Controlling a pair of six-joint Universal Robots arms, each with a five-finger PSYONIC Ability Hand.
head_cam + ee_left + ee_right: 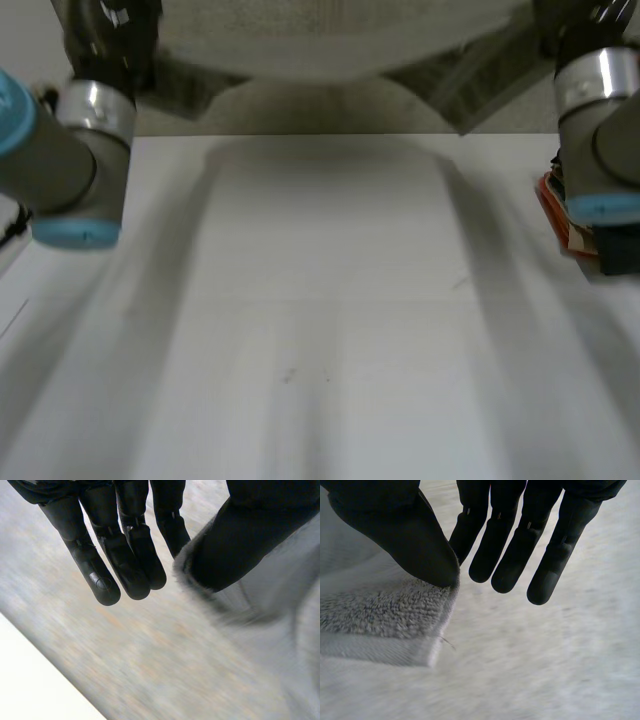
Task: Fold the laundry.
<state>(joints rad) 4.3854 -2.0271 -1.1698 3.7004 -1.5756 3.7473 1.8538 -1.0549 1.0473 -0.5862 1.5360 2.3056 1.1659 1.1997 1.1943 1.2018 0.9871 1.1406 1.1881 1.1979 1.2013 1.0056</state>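
Observation:
A grey terry towel (330, 40) hangs in the air above the far edge of the white table (320, 300), stretched between my two raised arms. In the left wrist view my left hand (125, 555) keeps its fingers straight, and its thumb (240, 540) pinches the towel's fuzzy edge (270, 610). In the right wrist view my right hand (520, 545) also has straight fingers, while its thumb (405, 535) clamps a hemmed corner of the towel (395, 615). The towel's lower part is in the air, in sight at the top of the head view.
My left arm (70, 170) stands over the table's left side and my right arm (600, 140) over its right side. A red and orange object (555, 215) lies at the table's right edge beside the right arm.

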